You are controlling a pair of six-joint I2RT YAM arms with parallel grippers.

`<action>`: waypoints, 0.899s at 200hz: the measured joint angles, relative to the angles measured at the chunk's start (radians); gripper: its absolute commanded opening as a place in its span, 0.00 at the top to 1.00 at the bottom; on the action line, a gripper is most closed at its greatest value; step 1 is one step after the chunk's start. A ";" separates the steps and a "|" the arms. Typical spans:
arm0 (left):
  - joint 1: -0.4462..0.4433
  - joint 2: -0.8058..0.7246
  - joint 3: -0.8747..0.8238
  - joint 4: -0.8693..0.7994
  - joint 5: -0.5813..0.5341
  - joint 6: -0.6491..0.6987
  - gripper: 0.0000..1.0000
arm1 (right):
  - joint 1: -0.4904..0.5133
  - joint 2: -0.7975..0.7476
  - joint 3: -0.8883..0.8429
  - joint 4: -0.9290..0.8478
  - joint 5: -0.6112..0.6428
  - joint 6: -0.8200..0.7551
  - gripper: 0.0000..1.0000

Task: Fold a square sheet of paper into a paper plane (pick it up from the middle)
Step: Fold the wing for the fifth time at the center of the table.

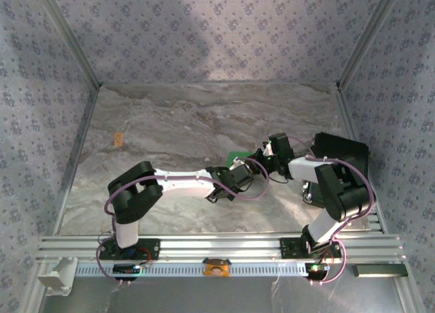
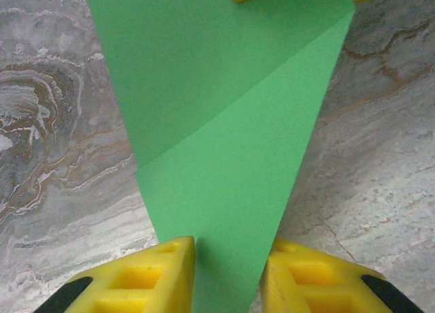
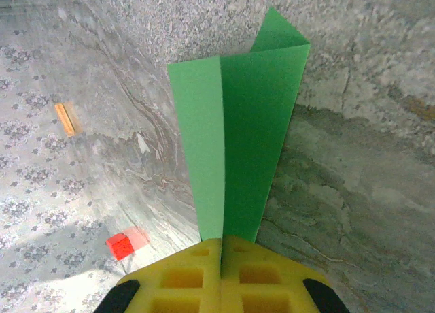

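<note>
Right gripper [image 3: 221,245] clamps the folded green sheet [image 3: 238,143], left gripper [image 2: 228,262] straddles its tip, grip uncertain; opposed pulling could tear the crease.

The top camera sits high behind the arms and looks down toward 12 o'clock, far off, seeing the whole counter [image 1: 170,122]. Each wrist camera sits very close behind its own tool, left tool [image 2: 230,250], right tool [image 3: 221,245], looking along it. All three share the green paper [image 1: 236,156] and the counter.
</note>
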 measured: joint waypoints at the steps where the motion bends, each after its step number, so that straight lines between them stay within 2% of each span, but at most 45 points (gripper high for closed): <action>1: 0.000 0.000 0.000 0.000 0.000 0.000 0.69 | 0.000 0.000 0.000 0.000 0.000 0.000 0.98; 22: 0.000 0.000 0.000 -0.005 0.000 0.000 0.69 | 0.000 0.000 0.001 0.000 0.000 0.000 0.98; 82: -0.002 0.016 0.000 -0.010 -0.003 0.000 0.82 | 0.000 0.000 0.002 0.000 0.000 0.000 0.98; 122: -0.002 0.016 0.000 -0.010 -0.003 0.000 0.83 | 0.000 0.000 0.002 0.000 0.000 0.000 0.98; 180: -0.002 0.015 0.000 -0.009 -0.004 0.000 0.77 | 0.005 0.000 0.002 0.000 0.000 0.000 0.98</action>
